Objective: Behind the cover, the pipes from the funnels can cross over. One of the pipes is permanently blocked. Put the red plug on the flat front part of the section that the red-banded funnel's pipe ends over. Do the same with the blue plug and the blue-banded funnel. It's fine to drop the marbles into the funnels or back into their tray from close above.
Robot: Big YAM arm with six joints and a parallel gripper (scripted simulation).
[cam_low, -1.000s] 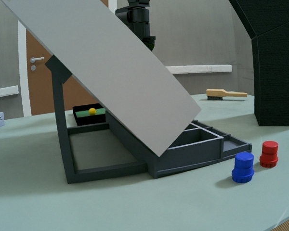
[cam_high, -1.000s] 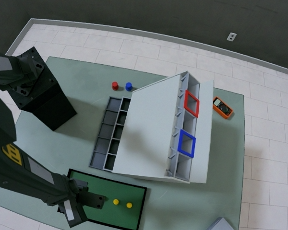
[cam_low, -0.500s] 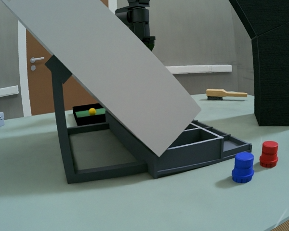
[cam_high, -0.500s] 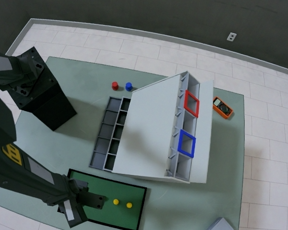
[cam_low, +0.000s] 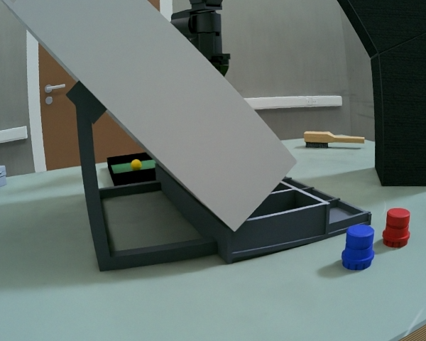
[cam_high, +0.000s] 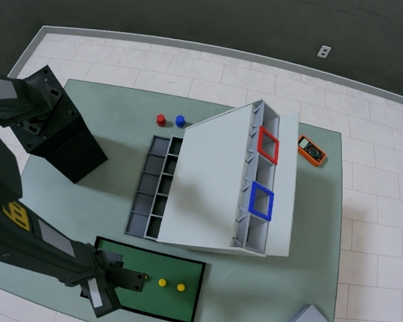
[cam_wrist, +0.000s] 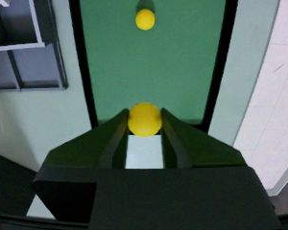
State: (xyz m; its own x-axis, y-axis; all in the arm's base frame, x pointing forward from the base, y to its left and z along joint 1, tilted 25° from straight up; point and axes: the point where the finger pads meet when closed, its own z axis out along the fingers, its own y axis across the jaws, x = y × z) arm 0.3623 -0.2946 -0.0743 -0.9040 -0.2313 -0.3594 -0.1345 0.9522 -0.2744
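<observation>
My gripper [cam_wrist: 144, 115] is shut on a yellow marble [cam_wrist: 144, 120] and holds it above the near end of the green marble tray [cam_high: 153, 280]. In the overhead view the gripper [cam_high: 142, 277] is at the tray's left part. Three more yellow marbles [cam_high: 162, 282] [cam_high: 181, 286] lie in the tray. The red plug [cam_high: 160, 120] and blue plug [cam_high: 180, 121] stand upright on the mat beside the far end of the grey section row [cam_high: 149, 187]. The red-banded funnel [cam_high: 268, 144] and blue-banded funnel [cam_high: 260, 200] sit at the top of the slanted white cover [cam_high: 208, 180].
A black pedestal [cam_high: 56, 131] stands at the left. An orange multimeter [cam_high: 311, 150] lies behind the funnel rack. A wooden brush [cam_low: 332, 139] lies on the mat. A grey box corner [cam_high: 309, 313] shows at the bottom right.
</observation>
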